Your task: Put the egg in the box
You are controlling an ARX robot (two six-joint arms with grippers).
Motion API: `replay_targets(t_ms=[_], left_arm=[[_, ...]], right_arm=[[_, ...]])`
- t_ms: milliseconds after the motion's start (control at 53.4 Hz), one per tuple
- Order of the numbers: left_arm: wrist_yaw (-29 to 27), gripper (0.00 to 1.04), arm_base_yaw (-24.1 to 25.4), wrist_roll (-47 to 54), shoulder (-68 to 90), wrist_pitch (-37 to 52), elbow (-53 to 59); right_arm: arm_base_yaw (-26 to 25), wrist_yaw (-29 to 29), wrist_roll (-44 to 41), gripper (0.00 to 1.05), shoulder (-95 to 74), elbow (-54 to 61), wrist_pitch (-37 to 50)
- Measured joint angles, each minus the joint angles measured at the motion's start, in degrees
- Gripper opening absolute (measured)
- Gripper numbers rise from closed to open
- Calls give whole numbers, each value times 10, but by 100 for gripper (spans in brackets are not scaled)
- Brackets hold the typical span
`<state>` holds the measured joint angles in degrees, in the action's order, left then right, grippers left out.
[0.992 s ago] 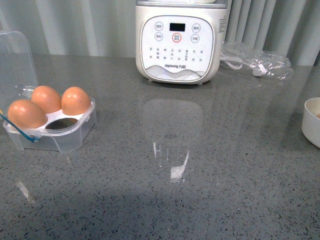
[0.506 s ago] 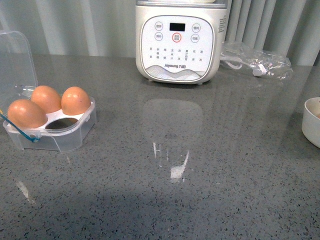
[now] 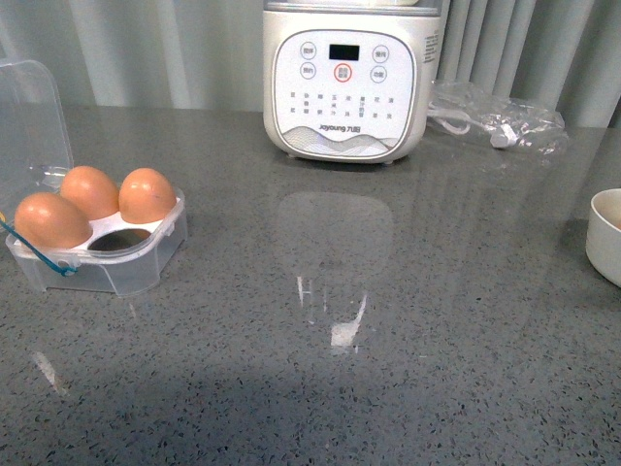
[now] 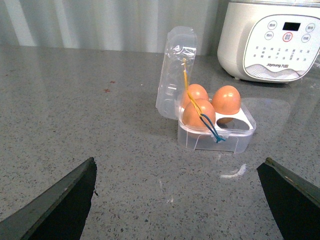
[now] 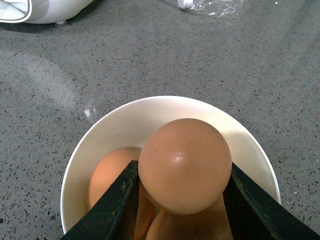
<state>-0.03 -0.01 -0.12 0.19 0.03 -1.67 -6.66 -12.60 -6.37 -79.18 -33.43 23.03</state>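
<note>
The clear box [image 3: 146,262] stands at the table's left with its lid up; three orange-brown eggs [image 3: 147,195] sit in it and one front hollow is empty. It also shows in the left wrist view [image 4: 235,142], ahead of my open, empty left gripper [image 4: 177,200]. My right gripper [image 5: 180,200] is shut on the egg [image 5: 185,165], held just above the white bowl [image 5: 100,135], where more eggs [image 5: 107,175] lie below it. Neither arm shows in the front view; only the bowl's edge [image 3: 600,233] shows at the far right.
A white Joyoung cooker [image 3: 344,83] stands at the back centre. A crumpled clear plastic bag with a cable [image 3: 500,121] lies at the back right. Grey curtains hang behind the grey speckled table.
</note>
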Motion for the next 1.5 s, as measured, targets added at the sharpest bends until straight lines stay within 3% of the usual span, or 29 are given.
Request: replay_targets(t_ms=[393, 674, 861, 1180, 1498], left_arm=[[0, 98, 0, 0, 0, 0, 0], [0, 98, 0, 0, 0, 0, 0], [0, 98, 0, 0, 0, 0, 0], [0, 98, 0, 0, 0, 0, 0], [0, 98, 0, 0, 0, 0, 0]], right_arm=[[3, -6, 1, 40, 17, 0, 2], [28, -51, 21, 40, 53, -30, -26], [82, -83, 34, 40, 50, -79, -46], [224, -172, 40, 40, -17, -151, -57], [343, -203, 39, 40, -151, -271, -76]])
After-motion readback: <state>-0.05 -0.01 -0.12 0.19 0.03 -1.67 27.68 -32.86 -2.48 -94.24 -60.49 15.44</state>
